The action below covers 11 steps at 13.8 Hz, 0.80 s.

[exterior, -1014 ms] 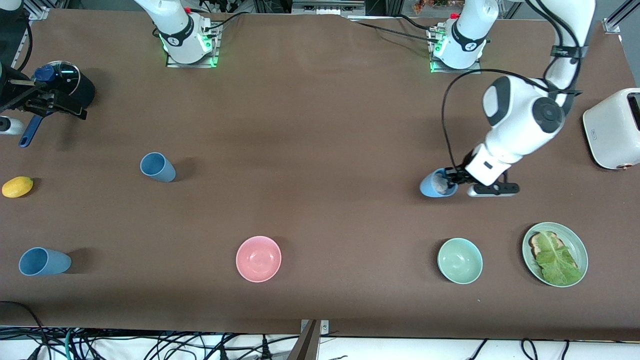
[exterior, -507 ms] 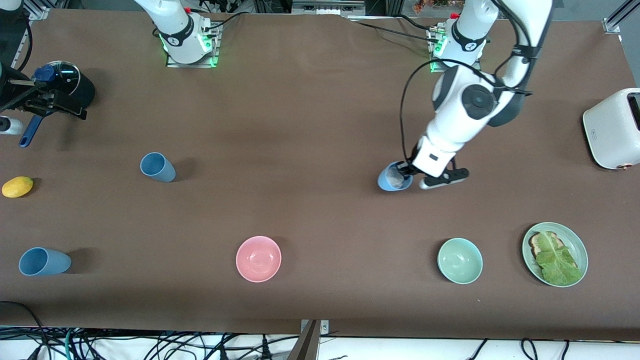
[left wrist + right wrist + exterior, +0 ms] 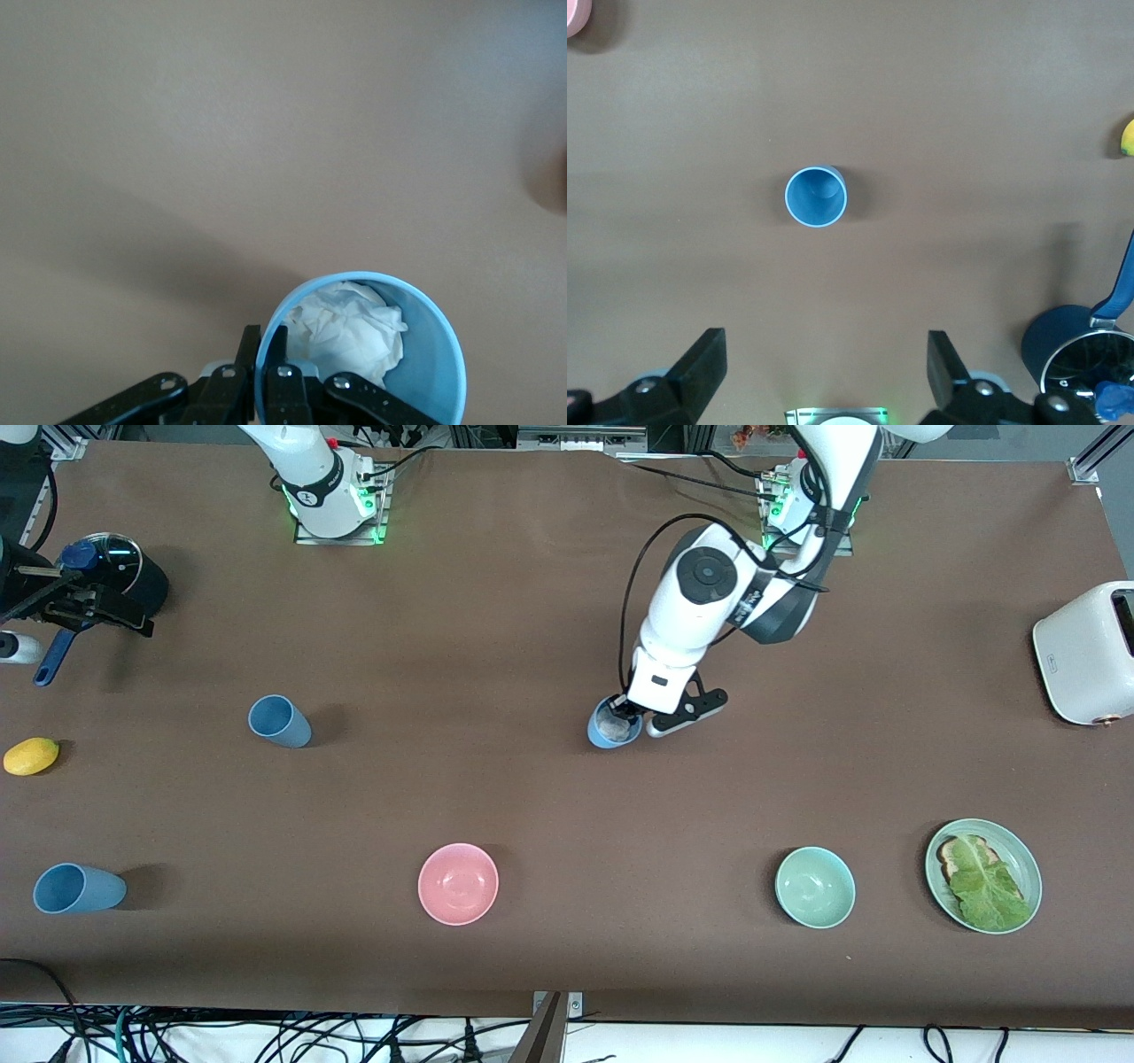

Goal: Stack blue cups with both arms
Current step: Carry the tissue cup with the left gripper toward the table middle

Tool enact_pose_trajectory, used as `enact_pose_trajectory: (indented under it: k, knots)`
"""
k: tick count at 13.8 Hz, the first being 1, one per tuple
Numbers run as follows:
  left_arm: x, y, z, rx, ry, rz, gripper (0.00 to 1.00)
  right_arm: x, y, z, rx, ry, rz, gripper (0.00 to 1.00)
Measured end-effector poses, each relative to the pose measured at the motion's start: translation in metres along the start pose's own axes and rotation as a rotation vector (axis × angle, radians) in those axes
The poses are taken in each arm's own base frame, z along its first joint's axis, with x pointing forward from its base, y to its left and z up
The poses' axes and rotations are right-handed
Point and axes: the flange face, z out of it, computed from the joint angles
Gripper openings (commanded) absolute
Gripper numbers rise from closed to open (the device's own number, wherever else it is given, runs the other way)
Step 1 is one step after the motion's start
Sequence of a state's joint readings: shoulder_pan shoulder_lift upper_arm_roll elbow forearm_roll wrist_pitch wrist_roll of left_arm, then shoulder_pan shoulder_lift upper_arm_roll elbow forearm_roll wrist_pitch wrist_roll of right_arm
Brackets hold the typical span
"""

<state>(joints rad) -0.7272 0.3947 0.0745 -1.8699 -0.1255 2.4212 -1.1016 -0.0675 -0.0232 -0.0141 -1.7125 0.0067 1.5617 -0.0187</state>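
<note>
Your left gripper (image 3: pixel 626 716) is pinching the rim of a blue cup (image 3: pixel 613 728) holding crumpled white paper (image 3: pixel 350 332), over mid-table. Your right gripper (image 3: pixel 824 376) is waiting with fingers spread wide and empty above a second blue cup (image 3: pixel 816 197). A third blue cup (image 3: pixel 76 888) is standing nearest the front camera.

Left gripper (image 3: pixel 266 376) clamped on the rim of a blue cup (image 3: pixel 434 354), one finger inside the wall, one outside. Crumpled white paper (image 3: pixel 350 332) lies inside the cup. Bare brown table (image 3: pixel 266 133) fills the background.
</note>
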Motion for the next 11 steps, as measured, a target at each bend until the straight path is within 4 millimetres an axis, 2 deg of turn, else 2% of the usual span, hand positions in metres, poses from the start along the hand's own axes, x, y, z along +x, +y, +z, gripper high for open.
enact_pose_trajectory:
  k: [5,11]
  knots:
    - [-0.025,0.029,0.016,-0.003,0.008,-0.084,0.00,0.000,0.000,0.000,0.000,0.000,0.000,1.00]
    - [-0.051,0.052,0.034,0.023,0.035,-0.147,0.00,0.001,0.000,0.003,0.000,-0.008,0.000,1.00]
